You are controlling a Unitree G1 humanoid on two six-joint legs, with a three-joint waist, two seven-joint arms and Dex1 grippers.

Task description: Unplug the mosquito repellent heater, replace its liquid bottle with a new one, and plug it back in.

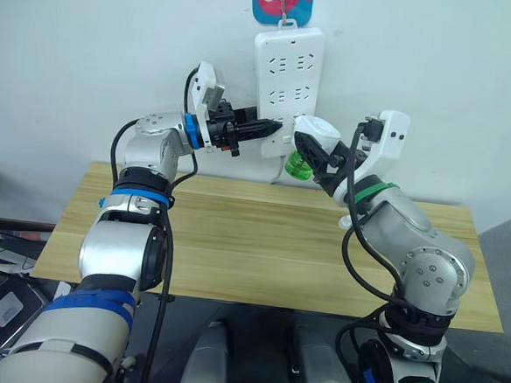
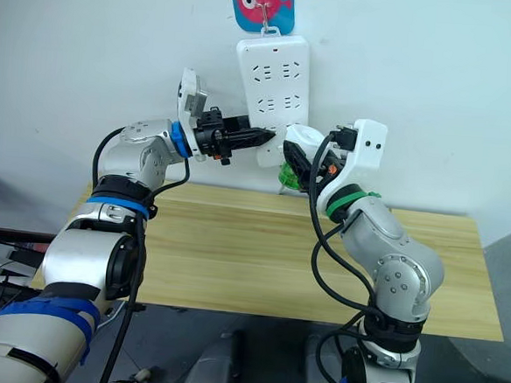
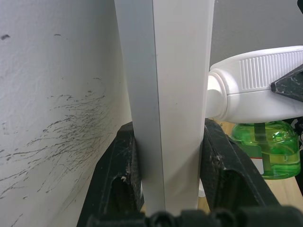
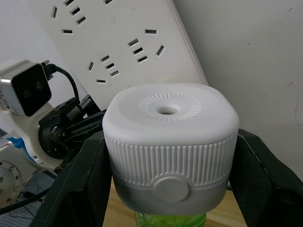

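Observation:
The white mosquito repellent heater (image 4: 170,137) has a green liquid bottle (image 3: 270,146) hanging under it. My right gripper (image 1: 316,154) is shut on the heater's ribbed sides. The heater's back rests against the lower face of the white power strip (image 1: 286,71) on the wall, and its prongs are hidden. My left gripper (image 3: 168,127) is shut on the strip's lower part, with one black finger (image 3: 118,175) behind the strip against the wall and the other finger (image 3: 227,165) on its front face, right beside the heater.
The strip hangs from a small metal hook on a blue card with a fish picture (image 1: 282,0) above the back edge of a wooden table (image 1: 251,253). A small white object (image 1: 345,222) lies on the table below my right arm.

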